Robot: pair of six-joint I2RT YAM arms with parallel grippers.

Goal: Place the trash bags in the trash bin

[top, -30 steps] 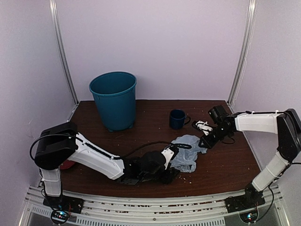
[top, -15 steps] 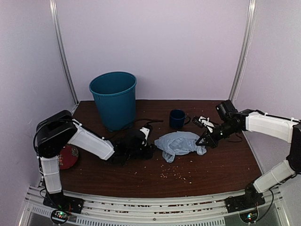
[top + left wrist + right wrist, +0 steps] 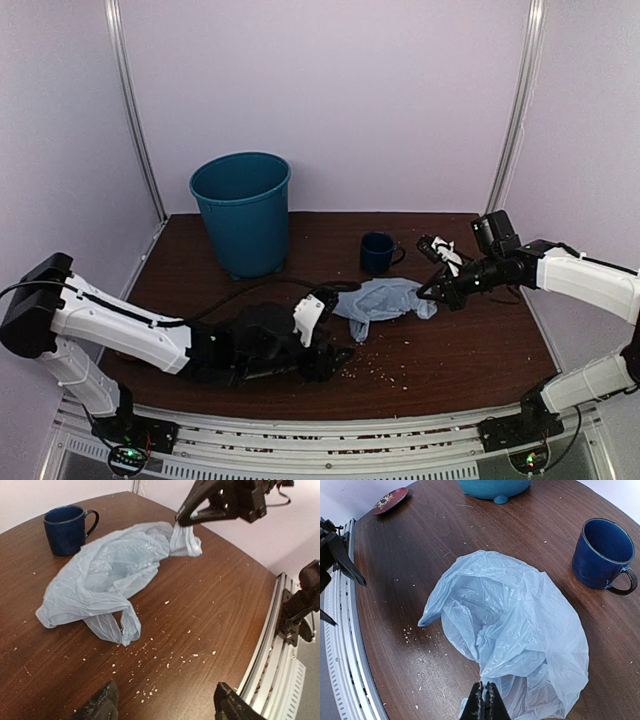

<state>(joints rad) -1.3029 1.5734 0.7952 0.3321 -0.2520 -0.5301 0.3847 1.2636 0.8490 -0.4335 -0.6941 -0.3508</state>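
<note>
Right claw [image 3: 431,292] has the bag [image 3: 385,300] by its right edge on the tabletop [image 3: 470,350], mug [image 3: 377,253] just behind it, bin [image 3: 241,213] back left.

Dark blue mug [image 3: 377,253] upright on brown wood table [image 3: 470,345]. Crumbs [image 3: 378,368] scattered toward the front. Red plate [image 3: 390,500] near table edge.

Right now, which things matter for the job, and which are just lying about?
For the job: pale blue plastic bag, teal trash bin, right end effector pinching the bag's corner.
Lying about: dark blue mug, red plate, scattered crumbs.
</note>
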